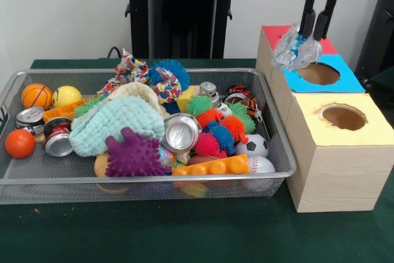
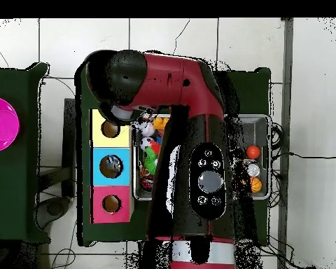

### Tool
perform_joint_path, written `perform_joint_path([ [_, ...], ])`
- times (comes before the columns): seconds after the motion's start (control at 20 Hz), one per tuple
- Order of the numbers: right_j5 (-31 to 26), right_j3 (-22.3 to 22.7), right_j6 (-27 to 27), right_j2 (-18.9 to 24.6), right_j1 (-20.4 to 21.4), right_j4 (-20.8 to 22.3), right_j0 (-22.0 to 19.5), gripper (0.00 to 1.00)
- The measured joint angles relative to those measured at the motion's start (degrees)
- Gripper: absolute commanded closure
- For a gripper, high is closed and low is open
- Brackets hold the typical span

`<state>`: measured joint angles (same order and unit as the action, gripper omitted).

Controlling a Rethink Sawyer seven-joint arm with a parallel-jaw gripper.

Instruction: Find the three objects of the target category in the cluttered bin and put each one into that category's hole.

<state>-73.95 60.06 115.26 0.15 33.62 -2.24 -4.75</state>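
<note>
A crumpled transparent bottle [image 1: 297, 52] is held pinched by the end effector [image 1: 316, 34] high above the bin's edge, beside the yellow-topped box, while the wire bin [image 1: 148, 180] is largely hidden overhead by the arm [image 2: 199, 133].

A purple spiky ball [image 1: 132, 155] lies beside a crushed can [image 1: 180, 132].

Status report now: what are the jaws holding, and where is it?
Gripper shut on small transparent plastic bottle. Bottle hangs high over bin's edge, beside yellow-topped box with its round hole. Nothing blocking the hole.
</note>
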Motion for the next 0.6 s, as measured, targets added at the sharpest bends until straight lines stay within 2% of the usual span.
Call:
perform_joint_path([
  [0.6, 0.1, 2.9, 3.2, -2.9, -2.4, -2.9, 2.5, 1.00],
])
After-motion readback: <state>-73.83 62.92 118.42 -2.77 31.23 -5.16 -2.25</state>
